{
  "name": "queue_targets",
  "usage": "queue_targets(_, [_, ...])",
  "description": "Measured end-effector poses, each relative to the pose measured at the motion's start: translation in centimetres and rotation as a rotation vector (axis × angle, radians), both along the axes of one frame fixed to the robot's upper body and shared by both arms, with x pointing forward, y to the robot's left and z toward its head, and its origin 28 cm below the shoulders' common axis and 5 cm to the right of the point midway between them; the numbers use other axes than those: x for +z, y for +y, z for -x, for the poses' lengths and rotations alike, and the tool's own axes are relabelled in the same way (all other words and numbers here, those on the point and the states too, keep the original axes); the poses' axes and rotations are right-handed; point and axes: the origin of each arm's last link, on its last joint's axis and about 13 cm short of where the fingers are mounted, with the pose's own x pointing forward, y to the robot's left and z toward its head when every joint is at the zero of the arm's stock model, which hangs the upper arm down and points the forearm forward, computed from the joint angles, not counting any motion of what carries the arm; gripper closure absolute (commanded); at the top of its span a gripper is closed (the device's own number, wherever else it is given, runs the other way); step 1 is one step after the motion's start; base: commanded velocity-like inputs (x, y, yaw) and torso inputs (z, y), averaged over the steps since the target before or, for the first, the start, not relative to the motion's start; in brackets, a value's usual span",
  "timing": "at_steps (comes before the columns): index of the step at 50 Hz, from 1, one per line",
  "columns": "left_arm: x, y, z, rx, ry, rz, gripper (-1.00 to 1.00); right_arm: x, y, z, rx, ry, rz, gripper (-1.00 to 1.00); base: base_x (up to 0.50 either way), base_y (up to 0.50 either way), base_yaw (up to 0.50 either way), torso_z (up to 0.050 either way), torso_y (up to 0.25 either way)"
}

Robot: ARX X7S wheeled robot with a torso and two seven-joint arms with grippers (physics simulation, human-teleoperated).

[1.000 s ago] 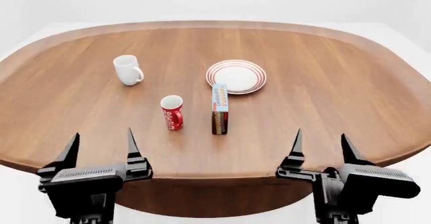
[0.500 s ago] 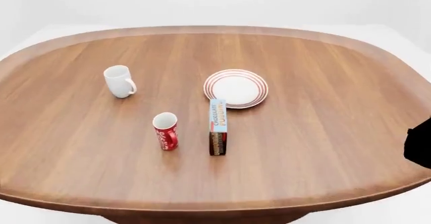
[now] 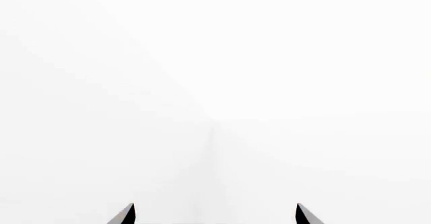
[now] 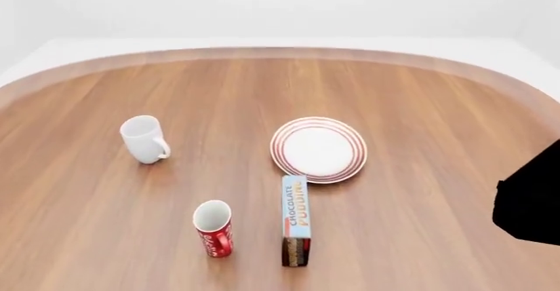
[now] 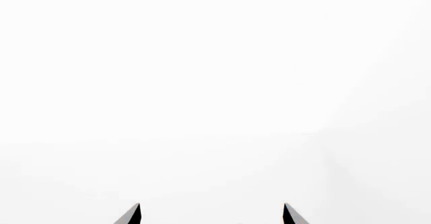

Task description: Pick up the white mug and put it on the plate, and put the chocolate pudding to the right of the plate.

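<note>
In the head view the white mug (image 4: 143, 139) stands upright at the left of the wooden table (image 4: 437, 120), handle toward the right. The red-ringed plate (image 4: 319, 149) lies near the middle with nothing on it. The chocolate pudding (image 4: 296, 220) carton stands on edge just in front of the plate. My left gripper (image 3: 215, 214) is open with nothing between its fingertips; its wrist view shows only white background. My right gripper (image 5: 211, 214) is likewise open and empty against white. A black part of the right arm (image 4: 529, 202) shows at the head view's right edge.
A red cup (image 4: 212, 229) with white lettering stands left of the pudding carton, near the front. The table's curved far edge (image 4: 280, 52) runs across the back.
The head view has moved forward and down over the table, so the objects sit lower and larger. Both grippers have left the head view; only a dark arm part stays at right.
</note>
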Motion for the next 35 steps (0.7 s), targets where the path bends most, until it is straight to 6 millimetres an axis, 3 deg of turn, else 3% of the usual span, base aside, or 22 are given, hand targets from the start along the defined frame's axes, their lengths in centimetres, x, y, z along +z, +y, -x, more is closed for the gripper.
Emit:
queue_targets(21, [-0.09,-0.16,-0.09,-0.01,0.012,-0.002,-1.0,-0.07,0.11,0.06,0.01,0.001,0.016,-1.0,0.5,0.12,0.0,0.0,0.001])
queue_targets(35, [-0.16,-0.34,-0.24,-0.02,0.02,-0.007,-1.0,-0.05,-0.01,-0.03,0.016,0.012,-0.003,-1.0,0.5,-0.02,0.0,0.0,0.001])
